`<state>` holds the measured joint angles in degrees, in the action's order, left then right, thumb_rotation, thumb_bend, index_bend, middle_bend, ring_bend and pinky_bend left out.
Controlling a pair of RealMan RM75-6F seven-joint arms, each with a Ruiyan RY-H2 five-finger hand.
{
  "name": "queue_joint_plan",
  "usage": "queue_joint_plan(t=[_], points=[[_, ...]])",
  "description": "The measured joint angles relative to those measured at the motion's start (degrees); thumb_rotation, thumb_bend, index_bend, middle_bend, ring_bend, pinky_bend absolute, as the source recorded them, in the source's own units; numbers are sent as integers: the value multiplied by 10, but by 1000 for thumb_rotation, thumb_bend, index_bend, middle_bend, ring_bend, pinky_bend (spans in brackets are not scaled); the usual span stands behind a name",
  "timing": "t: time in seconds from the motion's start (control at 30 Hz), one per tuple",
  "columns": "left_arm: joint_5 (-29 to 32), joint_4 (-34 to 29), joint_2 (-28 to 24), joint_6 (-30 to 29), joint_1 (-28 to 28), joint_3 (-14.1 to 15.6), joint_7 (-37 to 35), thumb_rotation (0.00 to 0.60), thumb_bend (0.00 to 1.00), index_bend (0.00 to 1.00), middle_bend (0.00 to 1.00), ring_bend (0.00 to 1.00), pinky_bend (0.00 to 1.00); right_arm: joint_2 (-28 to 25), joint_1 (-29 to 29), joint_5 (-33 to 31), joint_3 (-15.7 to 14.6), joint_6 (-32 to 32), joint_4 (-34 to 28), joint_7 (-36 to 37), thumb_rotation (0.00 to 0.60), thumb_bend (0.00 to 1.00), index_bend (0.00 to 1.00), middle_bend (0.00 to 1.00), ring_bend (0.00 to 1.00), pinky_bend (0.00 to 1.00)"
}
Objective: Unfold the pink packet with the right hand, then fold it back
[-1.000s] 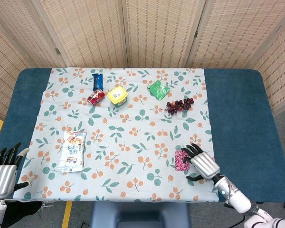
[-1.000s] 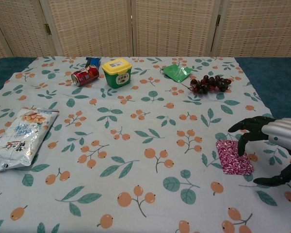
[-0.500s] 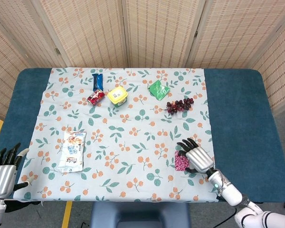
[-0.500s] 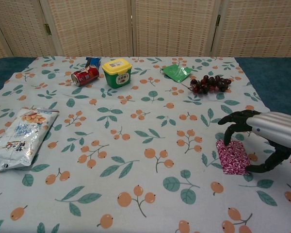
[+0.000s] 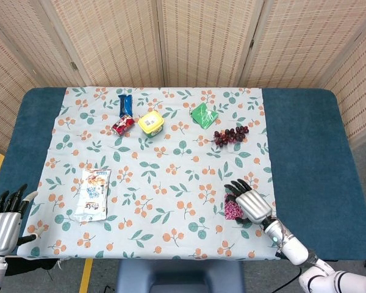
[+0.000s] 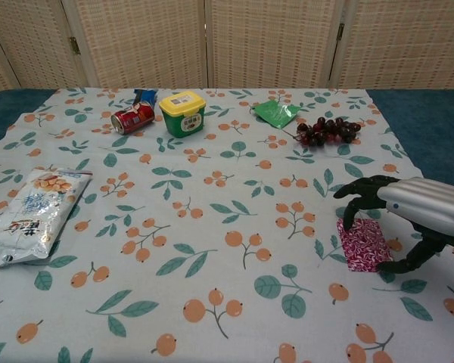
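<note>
Right hand [image 6: 408, 219] arched over pink packet [image 6: 363, 245], fingers spread, tips at its far edge, thumb beside its near corner; actual grip unclear. Packet flat on tablecloth [image 6: 212, 227], near right edge.

- A blue table [image 5: 305, 152] is carrying a floral tablecloth [image 5: 165, 177].
- A pink packet [image 6: 363, 243], grapes [image 5: 230, 135], can [image 6: 132, 119], yellow tub [image 5: 151, 122], green packet [image 5: 204, 114] and white snack bag [image 5: 93, 193] are lying on it.

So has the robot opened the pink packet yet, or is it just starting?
Just starting, it looks like. The pink packet lies flat and folded on the flowery cloth, so nothing is done yet. The right hand is arched over it, fingers spread and reaching down to its edges, not clearly gripping. Unfolding and folding back are both left. The left hand waits at the table's corner.
</note>
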<state>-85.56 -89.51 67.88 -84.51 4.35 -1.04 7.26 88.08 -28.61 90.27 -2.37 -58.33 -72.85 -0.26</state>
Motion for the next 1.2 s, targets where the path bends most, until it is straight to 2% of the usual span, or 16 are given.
queue_joint_plan(t=[0.37,1.0,1.2], points=[[-1,2,2,1,0,1,-2,600,216,198,64,140,0,10,-10,-10,9,10,13,-3,591,246,342,123,0,0],[9,10,5,9,2,-1,-5,600,215,198,65,141,0,34,-52,-58,51,57,69,-10,591,246,341,123,0,0],[11,12,4,7,0,-1,-8,600,216,198,67,143,0,27,-51,-51,48,43,50,-4,591,246,342,123,0,0]])
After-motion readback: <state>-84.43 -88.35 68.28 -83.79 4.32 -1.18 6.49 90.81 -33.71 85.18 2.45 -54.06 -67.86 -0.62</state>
